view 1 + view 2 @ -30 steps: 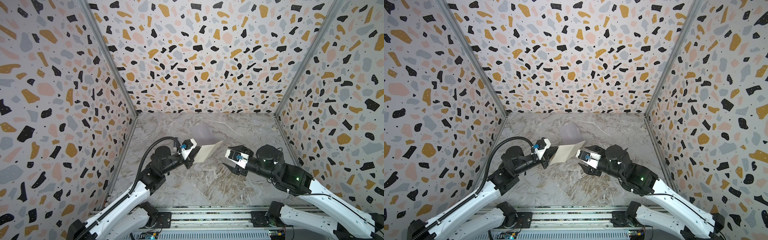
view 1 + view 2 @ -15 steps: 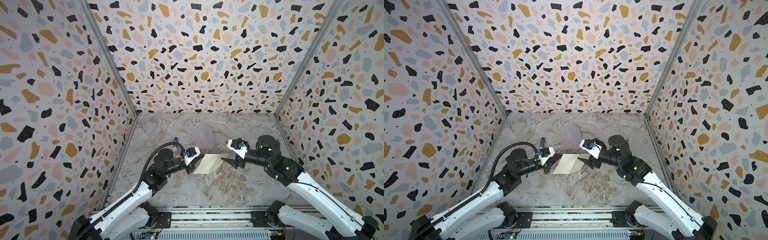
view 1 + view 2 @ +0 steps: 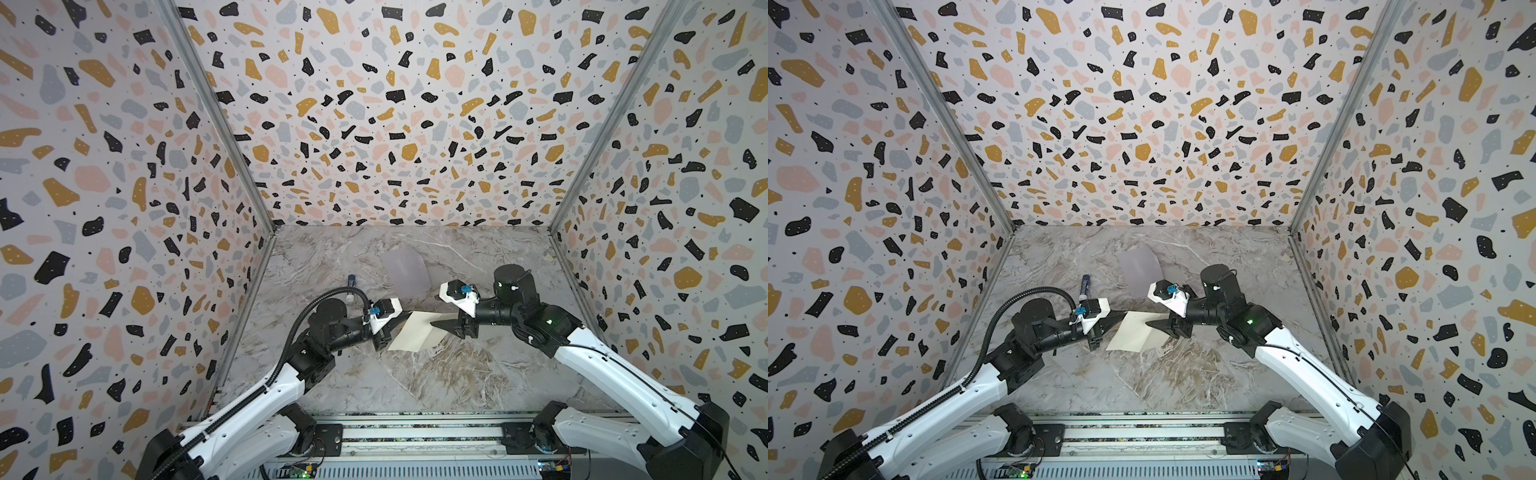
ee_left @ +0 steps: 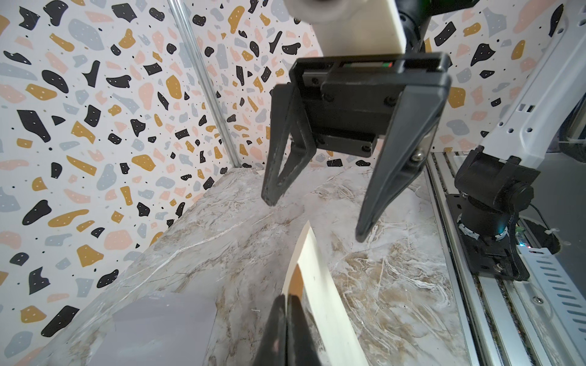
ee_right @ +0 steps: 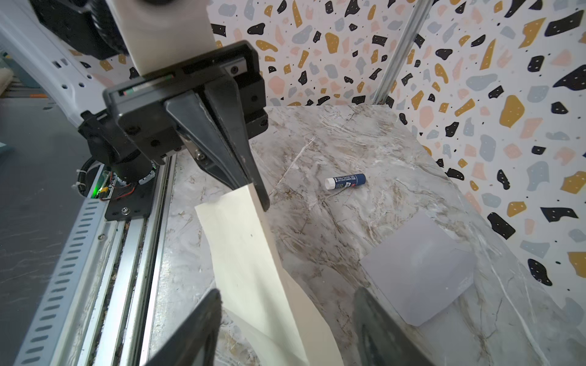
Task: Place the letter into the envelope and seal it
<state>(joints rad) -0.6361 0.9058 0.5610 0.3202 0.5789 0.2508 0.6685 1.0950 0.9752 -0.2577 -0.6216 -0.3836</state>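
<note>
Smooth, matt cream paper forms the letter (image 3: 415, 337), on a polished, marble-look table (image 3: 415, 386); at twelve o'clock from it, the envelope (image 3: 405, 270) is matt lavender-grey paper. At ten o'clock is a glossy blue-and-white plastic glue stick (image 5: 345, 181). The right gripper (image 4: 315, 217) is matt, scuffed black plastic, and a grooved bare-metal rail (image 3: 415, 434) runs at six o'clock.

My left jaws pinch one edge of the letter (image 3: 415, 336), a plain cream sheet, bowed and raised over mid-tabletop. The envelope (image 3: 405, 270), a pale lavender-grey rectangle, lies flat nearer the tabletop's far edge, beyond the letter and apart from it.
</note>
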